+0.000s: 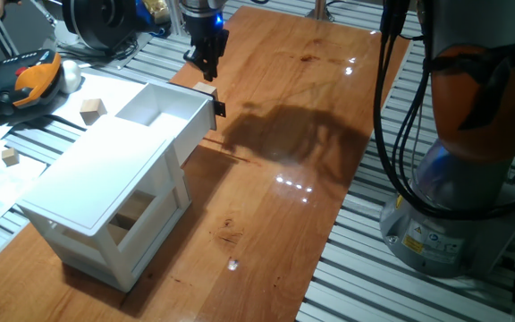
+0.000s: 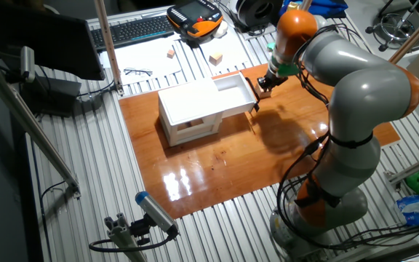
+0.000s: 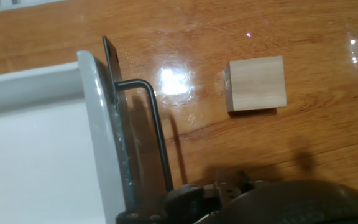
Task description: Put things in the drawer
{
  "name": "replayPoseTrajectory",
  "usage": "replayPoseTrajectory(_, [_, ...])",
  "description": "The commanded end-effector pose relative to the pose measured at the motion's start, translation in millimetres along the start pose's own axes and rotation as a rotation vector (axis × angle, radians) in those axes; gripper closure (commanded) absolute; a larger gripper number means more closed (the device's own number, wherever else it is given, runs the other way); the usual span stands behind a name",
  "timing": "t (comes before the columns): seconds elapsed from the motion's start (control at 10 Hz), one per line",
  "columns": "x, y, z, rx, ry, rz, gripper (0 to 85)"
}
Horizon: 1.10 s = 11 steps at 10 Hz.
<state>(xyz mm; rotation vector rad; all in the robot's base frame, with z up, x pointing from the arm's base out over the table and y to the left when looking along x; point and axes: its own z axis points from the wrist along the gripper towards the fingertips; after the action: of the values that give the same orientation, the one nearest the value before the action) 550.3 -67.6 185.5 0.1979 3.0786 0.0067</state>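
A pale wooden cube (image 3: 255, 83) lies on the wooden table just past the drawer's front; it also shows in one fixed view (image 1: 206, 88) and the other (image 2: 265, 92). The white drawer (image 1: 164, 109) is pulled out of the white cabinet (image 1: 97, 192), with its black handle (image 3: 157, 134) facing the cube. My gripper (image 1: 208, 72) hangs well above the cube, empty, and its fingers look parted. In the hand view only its dark body (image 3: 260, 202) shows at the bottom. The drawer's inside (image 3: 36, 162) looks bare where visible.
Two more wooden cubes (image 1: 93, 109) (image 1: 8, 156) lie off the table on the slatted bench, beside papers. Another cube (image 1: 132, 215) sits in the cabinet's lower compartment. An orange and black pendant (image 1: 25, 80) lies at the back left.
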Motion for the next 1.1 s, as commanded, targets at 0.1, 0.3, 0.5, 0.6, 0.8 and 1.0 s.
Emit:
replayPoseTrajectory(0.1, [0.0, 0.0, 0.0, -0.007, 0.004, 0.016, 85.0])
replayPoseTrajectory(0.3, [0.0, 0.0, 0.0, 0.006, 0.005, 0.013, 85.0])
replayPoseTrajectory(0.5, [0.0, 0.0, 0.0, 0.042, 0.009, -0.025, 85.0])
replayPoseTrajectory(0.6, [0.0, 0.0, 0.0, 0.046, 0.007, -0.033, 85.0])
replayPoseTrajectory(0.8, [0.0, 0.0, 0.0, 0.02, 0.007, -0.024, 85.0])
replayPoseTrajectory(1.0, [0.0, 0.0, 0.0, -0.01, 0.027, 0.013, 85.0])
